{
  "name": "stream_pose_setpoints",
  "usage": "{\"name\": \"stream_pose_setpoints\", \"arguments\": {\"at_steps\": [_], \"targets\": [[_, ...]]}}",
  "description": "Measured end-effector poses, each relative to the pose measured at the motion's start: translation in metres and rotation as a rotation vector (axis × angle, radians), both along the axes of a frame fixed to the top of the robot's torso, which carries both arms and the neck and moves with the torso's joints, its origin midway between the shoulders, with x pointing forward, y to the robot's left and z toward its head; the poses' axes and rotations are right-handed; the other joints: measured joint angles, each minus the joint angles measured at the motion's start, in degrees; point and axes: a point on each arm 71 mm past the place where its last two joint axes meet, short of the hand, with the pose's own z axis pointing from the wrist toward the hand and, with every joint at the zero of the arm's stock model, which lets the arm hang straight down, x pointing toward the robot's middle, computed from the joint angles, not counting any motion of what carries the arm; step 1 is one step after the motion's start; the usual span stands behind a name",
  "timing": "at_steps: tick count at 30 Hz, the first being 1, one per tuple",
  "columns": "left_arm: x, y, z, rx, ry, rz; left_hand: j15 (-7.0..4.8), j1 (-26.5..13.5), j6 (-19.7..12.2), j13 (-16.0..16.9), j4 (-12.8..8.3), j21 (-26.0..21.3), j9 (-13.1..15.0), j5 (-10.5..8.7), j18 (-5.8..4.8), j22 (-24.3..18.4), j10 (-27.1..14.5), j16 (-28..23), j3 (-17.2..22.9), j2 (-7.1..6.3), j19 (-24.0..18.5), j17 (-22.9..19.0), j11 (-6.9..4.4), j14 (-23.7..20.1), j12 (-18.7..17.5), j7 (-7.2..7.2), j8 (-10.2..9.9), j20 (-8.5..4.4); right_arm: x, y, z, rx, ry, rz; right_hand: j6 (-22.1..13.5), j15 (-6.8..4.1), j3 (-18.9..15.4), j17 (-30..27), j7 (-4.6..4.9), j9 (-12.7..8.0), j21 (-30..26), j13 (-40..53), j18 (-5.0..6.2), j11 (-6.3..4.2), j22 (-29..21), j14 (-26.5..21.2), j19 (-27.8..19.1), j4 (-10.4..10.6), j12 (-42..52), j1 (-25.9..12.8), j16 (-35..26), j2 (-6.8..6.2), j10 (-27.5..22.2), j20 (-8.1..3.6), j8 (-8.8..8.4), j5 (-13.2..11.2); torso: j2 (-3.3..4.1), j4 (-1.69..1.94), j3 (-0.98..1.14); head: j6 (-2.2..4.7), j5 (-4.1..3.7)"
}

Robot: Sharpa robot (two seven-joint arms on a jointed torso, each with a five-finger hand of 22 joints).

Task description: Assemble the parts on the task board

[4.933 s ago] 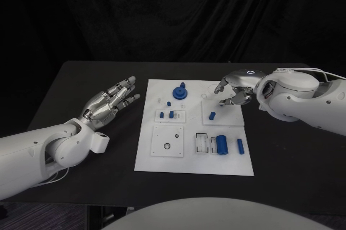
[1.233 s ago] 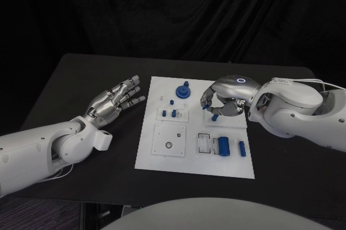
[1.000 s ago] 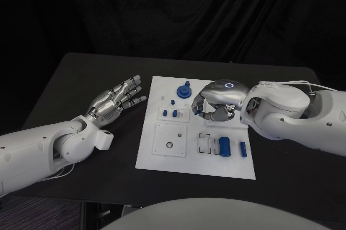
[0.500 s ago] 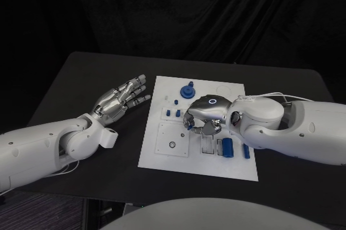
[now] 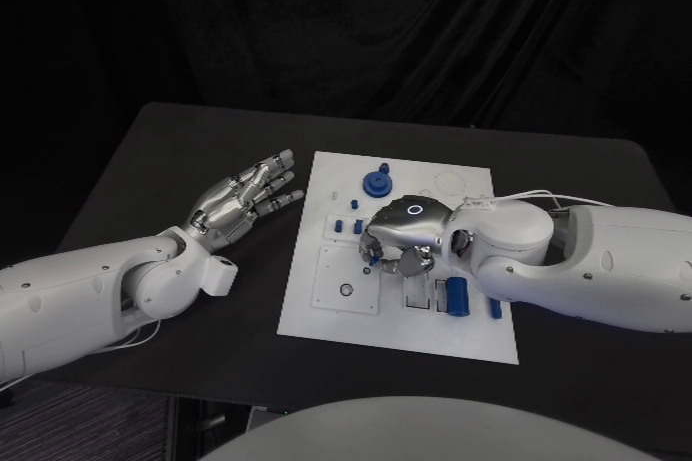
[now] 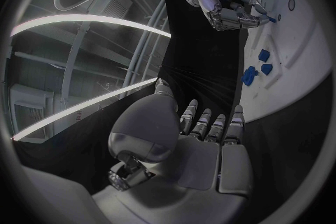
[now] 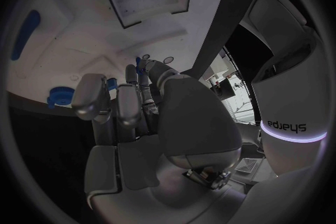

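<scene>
The white task board [image 5: 329, 316] lies in the middle of the black table. My right hand [image 5: 397, 246] hovers over the board's centre with its fingers curled in, pinching a small blue peg [image 6: 269, 18] at the fingertips; the peg [image 7: 138, 61] shows between the fingers in the right wrist view. Just beneath the hand is a square plate with holes [image 5: 340, 286]. My left hand [image 5: 245, 196] is held open in the air, tilted down, beside the board's left edge and holds nothing. A round blue gear piece [image 5: 378, 184] stands at the board's far end.
Two small blue pieces [image 5: 345, 226] sit left of my right hand. A blue cylinder [image 5: 457, 296] and a blue bar [image 5: 493, 308] lie by the slots at the board's near right. The bulky right forearm [image 5: 577, 266] covers the board's right edge.
My right hand has moved from the board's far right square toward the centre and nearer to me, carrying the blue peg. The left hand has stayed put.
</scene>
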Motion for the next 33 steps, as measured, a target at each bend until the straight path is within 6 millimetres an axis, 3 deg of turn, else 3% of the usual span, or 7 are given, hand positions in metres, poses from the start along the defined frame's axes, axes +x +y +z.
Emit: {"name": "stream_pose_setpoints", "arguments": {"at_steps": [9, 33], "targets": [[0.0, 0.0, 0.0, -0.001, 0.0, -0.002, 0.0, 0.3, 0.0, 0.0, -0.2, 0.0, 0.0, 0.68, 0.0, 0.2, 0.0, 0.0, 0.2, 0.27, 0.0, 0.0, 0.0, 0.0, 0.0, 0.0, 0.0, 0.0, -0.001, 0.002, 0.0, -0.003, -0.002, 0.008, 0.0, 0.0, 0.0, -0.1, -0.01, 0.0, 0.0, 0.0, 0.0, 0.0, 0.0, 0.0, 0.0, 0.0, 0.0, 0.0, 0.0, 0.0, 0.0, 0.0, -0.13, 0.0, 0.0, -0.1, 0.01, 0.0, 0.58], [0.001, -0.001, -0.001, -0.005, 0.003, -0.009, 0.0, 0.5, -0.2, 0.0, -0.2, 0.0, 0.0, 1.01, -0.01, 0.3, 0.0, 0.0, 0.2, 0.5, 0.2, 0.0, 0.0, 0.0, -0.2, 0.2, 0.0, 0.23, -0.006, 0.01, -0.004, -0.002, 0.009, 0.03, -0.1, 0.0, 0.0, -0.3, -0.09, 0.0, -0.2, 0.1, 0.0, -0.03, 0.0, 0.0, 0.0, 0.0, -0.1, 0.0, 0.0, 0.0, 0.4, 0.0, -0.34, -0.1, -0.02, -0.07, -0.02, 0.0, 0.69]]}}
